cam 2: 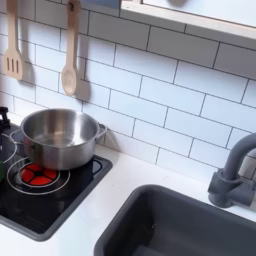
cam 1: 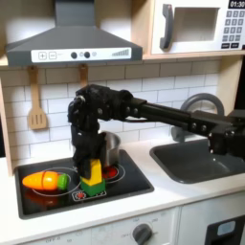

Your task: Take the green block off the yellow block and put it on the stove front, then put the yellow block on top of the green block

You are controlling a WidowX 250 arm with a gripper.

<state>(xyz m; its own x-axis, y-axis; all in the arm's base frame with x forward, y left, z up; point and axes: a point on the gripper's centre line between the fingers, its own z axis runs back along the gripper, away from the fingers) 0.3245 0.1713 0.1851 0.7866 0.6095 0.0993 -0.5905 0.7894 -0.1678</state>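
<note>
In the first exterior view the black gripper (cam 1: pixel 92 159) hangs straight down over the stove (cam 1: pixel 124 182). Right under it, on the cooktop's front middle, the yellow block (cam 1: pixel 92 167) sits on the green block (cam 1: pixel 93 179). The fingers reach down to the yellow block's top and partly cover it. I cannot make out whether they press on it. Small red-white control marks (cam 1: pixel 80 194) lie at the stove front just beside the stack. The second exterior view has the stove (cam 2: pixel 60 205) at its lower left with a red spiral burner (cam 2: pixel 38 174).
A steel pot (cam 1: pixel 113 146) (cam 2: pixel 58 137) stands at the stove's back, close behind the gripper. An orange toy vegetable with a green end (cam 1: pixel 46 179) lies at the first exterior view's left. The dark sink (cam 1: pixel 196 161) (cam 2: pixel 185 225) and grey faucet (cam 2: pixel 235 175) are on the right. Wooden utensils (cam 2: pixel 68 60) hang on the tiled wall.
</note>
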